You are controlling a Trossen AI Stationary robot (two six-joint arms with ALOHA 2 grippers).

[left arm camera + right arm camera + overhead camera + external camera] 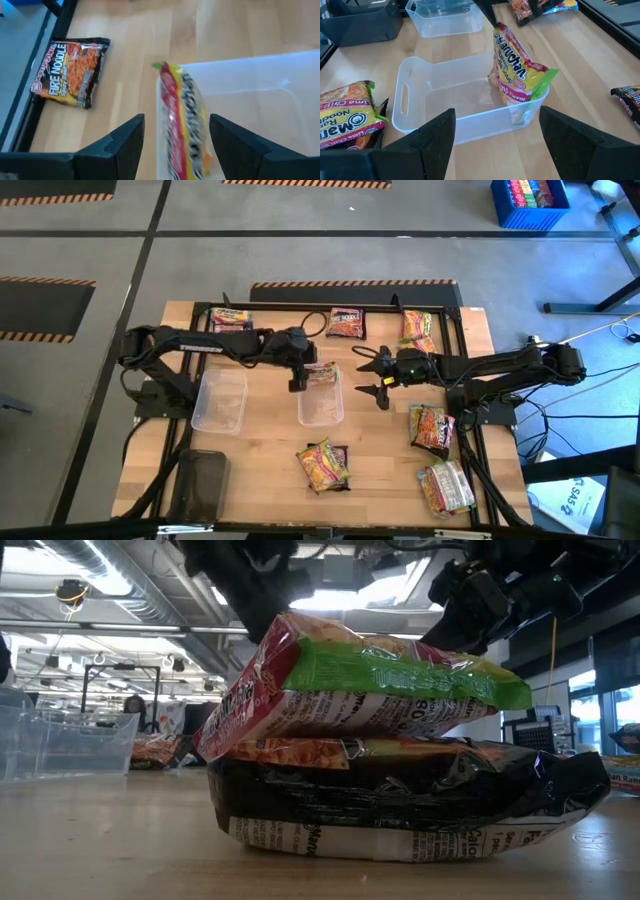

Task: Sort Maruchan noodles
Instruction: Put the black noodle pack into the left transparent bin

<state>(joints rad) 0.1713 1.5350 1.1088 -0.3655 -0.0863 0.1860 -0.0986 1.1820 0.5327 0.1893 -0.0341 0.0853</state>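
On the worktop's left: a clear rectangular plastic tray (221,400) lies bare, with a dark smooth box (203,485) nearer the front edge.
Left tool (298,383): open, fingers spread, hanging over the far end of the second clear tray (321,408); it holds nothing.
Task's thing: a crinkly yellow-and-red Maruchan packet with a green end (516,70) stands on edge inside that tray, leaning on its wall.
Step in hand: dropping a packet into its tray, by my reading.
Right tool (377,377): open and empty, just beside the tray.
Next move: likely lift clear and reach for another glossy flat packet, such as the black fire-noodle packet (346,322).
Right side: loose packets (431,429) lie scattered.
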